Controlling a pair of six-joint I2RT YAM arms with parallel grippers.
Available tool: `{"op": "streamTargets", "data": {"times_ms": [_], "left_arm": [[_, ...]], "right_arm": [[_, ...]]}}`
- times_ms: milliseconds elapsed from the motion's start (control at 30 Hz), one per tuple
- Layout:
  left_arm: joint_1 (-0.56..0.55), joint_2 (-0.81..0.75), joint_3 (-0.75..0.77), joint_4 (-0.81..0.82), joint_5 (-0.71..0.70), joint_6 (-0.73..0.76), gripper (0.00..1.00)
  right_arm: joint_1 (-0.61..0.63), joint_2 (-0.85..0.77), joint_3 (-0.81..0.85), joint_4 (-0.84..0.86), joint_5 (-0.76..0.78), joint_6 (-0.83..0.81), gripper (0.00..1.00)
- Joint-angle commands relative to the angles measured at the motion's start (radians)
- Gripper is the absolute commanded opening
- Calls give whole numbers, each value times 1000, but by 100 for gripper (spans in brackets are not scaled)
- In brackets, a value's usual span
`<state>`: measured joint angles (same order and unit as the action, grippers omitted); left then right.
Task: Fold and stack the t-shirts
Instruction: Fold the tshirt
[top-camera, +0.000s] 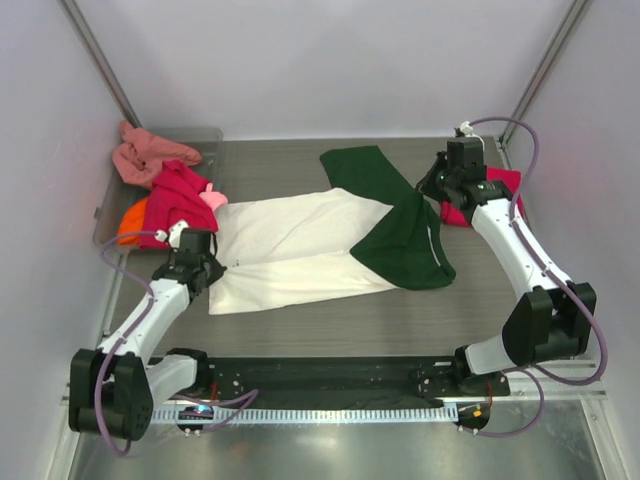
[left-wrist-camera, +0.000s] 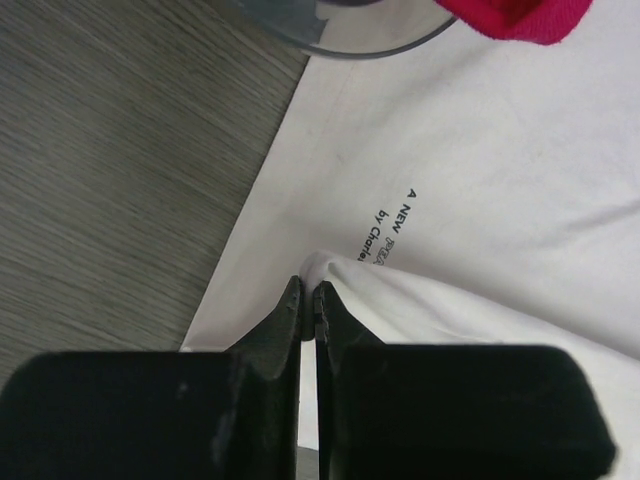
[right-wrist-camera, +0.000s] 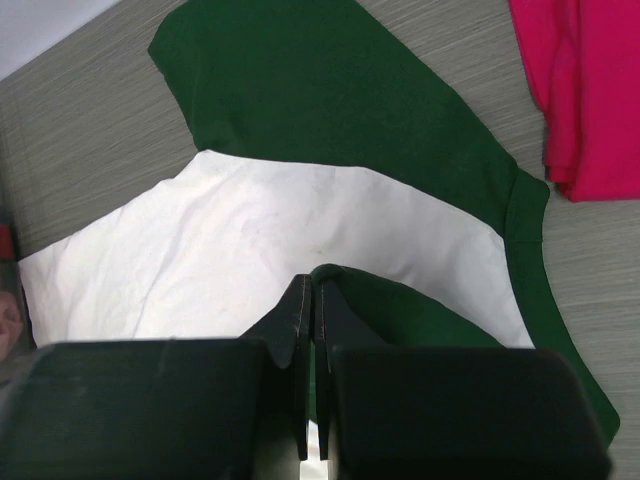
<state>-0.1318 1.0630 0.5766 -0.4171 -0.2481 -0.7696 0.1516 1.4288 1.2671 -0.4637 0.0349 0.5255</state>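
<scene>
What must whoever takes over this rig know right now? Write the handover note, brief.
Left gripper: shut on the white edge of the cream-white t-shirt.
Right gripper: shut on its green shoulder.
That shirt lies spread mid-table, fold unfinished.
Crimson-pink t-shirt: far right, apparently folded.
Salmon shirt, magenta shirt, orange shirt, light pink shirt: heaped in and over the grey tray, unfolded.
To do: finish this fold, stack it, then the heap.
</scene>
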Motion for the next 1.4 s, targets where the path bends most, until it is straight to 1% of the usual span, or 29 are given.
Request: {"op": "streamTargets", "data": {"times_ms": [0,33,167,333,400,433,467,500,533,567,600,633,667,733,767,800,833,867,900,933,1000,1033,1067,1100,1133,1167,1267,1333,1367], "left_arm": [[-2,54,63,64,-39,56,5],[0,83,68,72,-34,61,6],[0,115,78,98,-33,66,10],[-2,98,52,153,-66,78,15],[-2,94,54,155,-88,79,22],[-2,92,54,155,-89,79,28],[-3,91,54,155,-91,82,34],[-2,74,54,141,-86,82,42],[-3,62,48,138,-85,84,46],[-2,39,39,136,-85,88,51],[-3,14,28,138,-86,89,59],[-2,-47,2,139,-83,92,62],[-3,-78,-7,139,-83,96,66],[-3,-167,-26,107,-97,79,78],[-2,-190,-26,81,-111,58,97],[-2,-217,-26,11,-129,3,100],[-2,-260,-27,-11,-120,-6,100],[0,-287,-40,-26,-114,-19,99],[-2,-331,-55,-63,-115,-67,100],[-2,-354,-55,-84,-112,-95,100],[0,-391,-76,-133,-102,-172,97],[0,-426,-89,-147,-74,-203,96],[-2,-439,-113,-158,-51,-226,95],[-2,-454,-127,-166,-24,-276,93],[0,-465,-141,-172,-1,-298,91],[-2,-483,-155,-176,53,-312,90],[-2,-509,-205,-184,122,-368,86],[-2,-520,-242,-181,133,-391,81],[-3,-525,-250,-181,133,-396,81]], "right_arm": [[6,30,63,71,31,7,1],[6,39,66,79,31,11,1],[6,105,83,109,48,24,1],[6,214,48,276,71,56,1],[6,246,40,347,53,74,1],[8,260,40,365,48,80,12],[6,284,40,376,48,88,26],[8,289,38,385,46,88,45],[9,288,34,384,49,91,68],[11,265,6,385,59,91,72],[12,240,-15,388,65,91,74],[12,217,-35,385,78,91,75],[12,153,-85,375,92,94,75],[11,76,-155,363,123,113,74],[12,26,-231,344,135,123,74],[12,-66,-271,326,154,157,71],[12,-118,-308,306,166,166,69],[12,-167,-383,277,186,172,67],[12,-259,-440,210,232,204,64],[12,-296,-440,209,232,217,62],[12,-391,-500,87,295,251,57],[14,-415,-524,44,313,289,55],[14,-436,-534,-36,325,304,53],[13,-464,-546,-68,323,315,49],[12,-476,-572,-97,321,335,48],[14,-488,-589,-140,321,346,48],[14,-531,-665,-150,275,376,48],[12,-544,-721,-136,237,395,46],[14,-541,-733,-119,229,407,45]]}}
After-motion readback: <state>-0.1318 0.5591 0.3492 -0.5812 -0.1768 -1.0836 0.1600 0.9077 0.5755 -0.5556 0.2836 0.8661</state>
